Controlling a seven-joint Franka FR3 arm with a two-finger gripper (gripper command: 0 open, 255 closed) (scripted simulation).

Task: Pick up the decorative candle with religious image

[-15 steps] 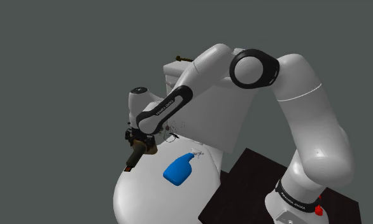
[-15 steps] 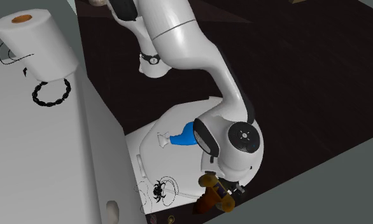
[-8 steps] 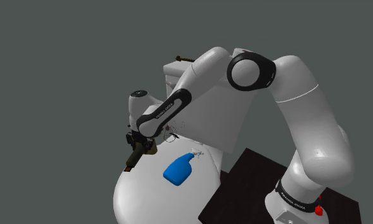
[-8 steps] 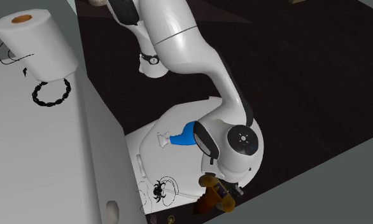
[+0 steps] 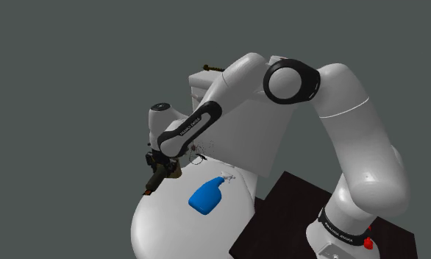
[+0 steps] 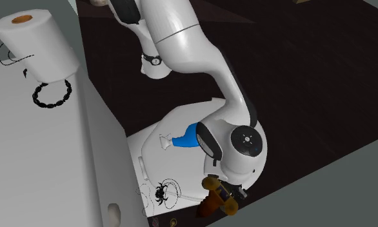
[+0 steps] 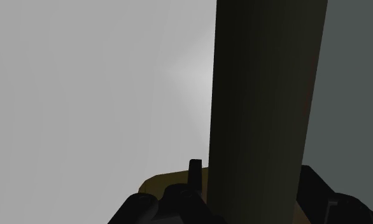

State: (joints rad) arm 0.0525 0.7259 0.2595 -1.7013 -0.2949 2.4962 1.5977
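The gripper (image 5: 158,166) is clamped on the candle (image 5: 152,184); in the wrist view the two black fingers (image 7: 314,184) stand either side of the candle (image 7: 268,95) and press against it.

The candle is a dark brown cylinder; no picture on its surface can be made out. In the wrist view its long axis runs across the fingers, up the picture. In the shoulder view the axis is tilted; the free end points down and towards that view's left, and the upper end sits in the gripper.

Position: in the shoulder view the candle hangs at the left edge of the white toilet lid (image 5: 170,232); whether its lower end touches the lid cannot be told. In the second exterior view the candle (image 6: 209,204) lies just past the lid's rim (image 6: 181,119), below the arm's (image 6: 246,145) round white wrist joint.

Other items: a blue spray bottle (image 5: 207,196) lies on the lid, near the gripper and apart from the candle; the white tank (image 6: 52,167) stands behind the lid; on the tank's top rest a white paper roll (image 6: 36,39) and, just beside it, a ring of black beads (image 6: 52,93); the floor (image 6: 297,77) is dark.
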